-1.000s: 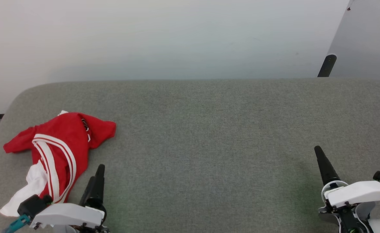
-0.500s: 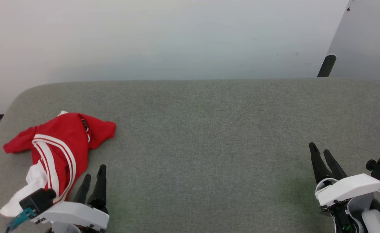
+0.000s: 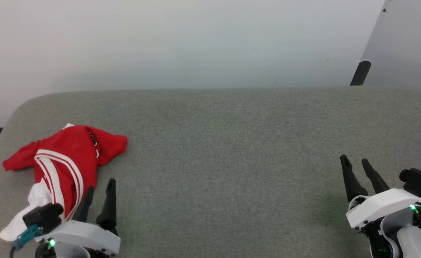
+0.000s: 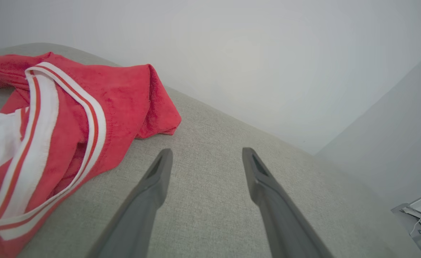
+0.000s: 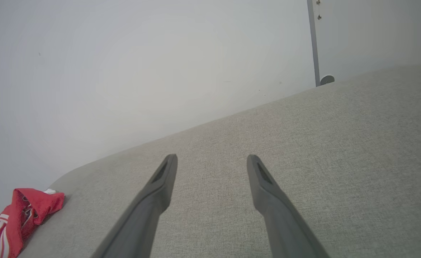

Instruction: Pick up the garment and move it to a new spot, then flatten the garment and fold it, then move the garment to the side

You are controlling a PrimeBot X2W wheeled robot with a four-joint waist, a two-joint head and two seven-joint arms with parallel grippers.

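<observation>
The big grey cushion is staying where it was a second ago. So is the shirt lying on it. The arms are the part that is changing. Both wrists are turning. Each gripper is now showing two dark fingers side by side, where a second ago the right one was showing just one. The left gripper is sitting at 7 o'clock in the head view. The right gripper is sitting at 4 o'clock, a little further in than before. Both are hanging wide open and holding nothing, with bare cushion showing between their fingers.

The shirt is lying in a crumpled heap at 8 o'clock in the head view, near the left end of the cushion. It is mostly red. A white band with thin red stripes is curving down across it. A white sleeve is sticking out at the bottom, toward 7 o'clock. A red flap is pointing toward 3 o'clock. A tiny bit of black and white is peeking out of a fold near the top. The left gripper is just beside the shirt's lower right edge, with the shirt at its 9 o'clock.
</observation>
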